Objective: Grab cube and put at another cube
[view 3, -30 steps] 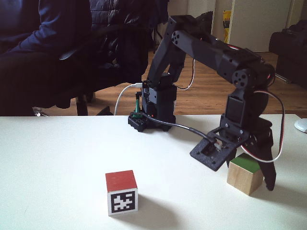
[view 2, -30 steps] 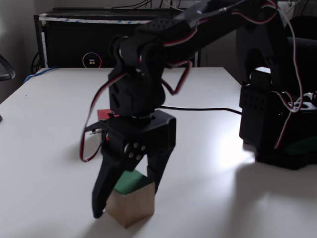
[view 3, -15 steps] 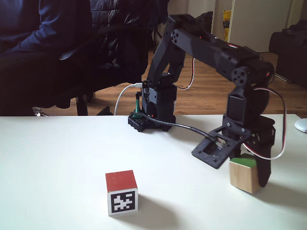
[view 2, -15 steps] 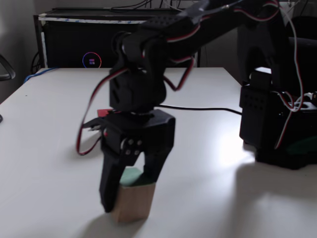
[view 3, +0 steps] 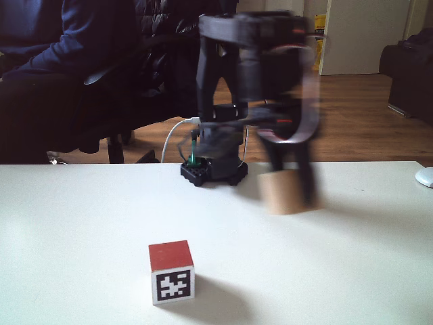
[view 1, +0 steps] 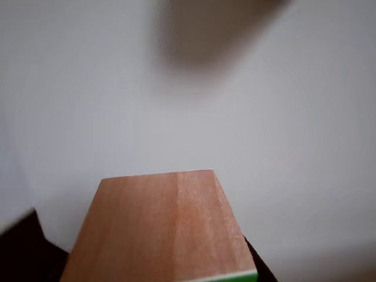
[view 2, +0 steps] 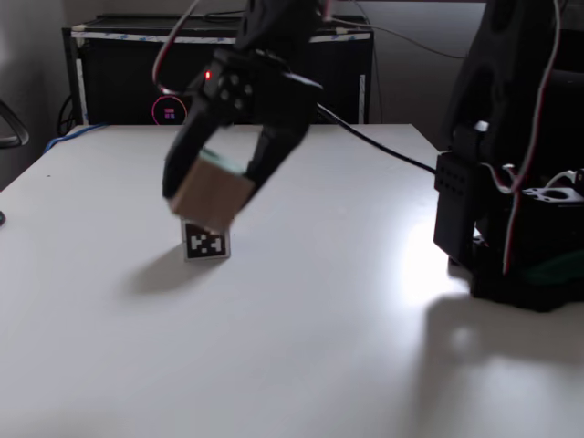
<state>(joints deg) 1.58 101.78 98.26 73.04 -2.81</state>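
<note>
I am seeing the cube closest to the lens in the other view: a bare wood face with a thin green edge at the bottom, dark gripper parts at both lower corners, pale table beyond it. In a fixed view the gripper is clamping the cube between its two fingers, tilted and clear of the table, its shadow lying on the surface below. Just behind and under it, another cube is sitting on the table, showing a white face with a black marker pattern. In the other fixed view another cube is standing nearest the camera, red face up, marker face forward. Farther back, the blurred gripper is holding the cube above the table, well apart from the red-topped one. Behind sits the arm's base, and beyond that a seated person.
</note>
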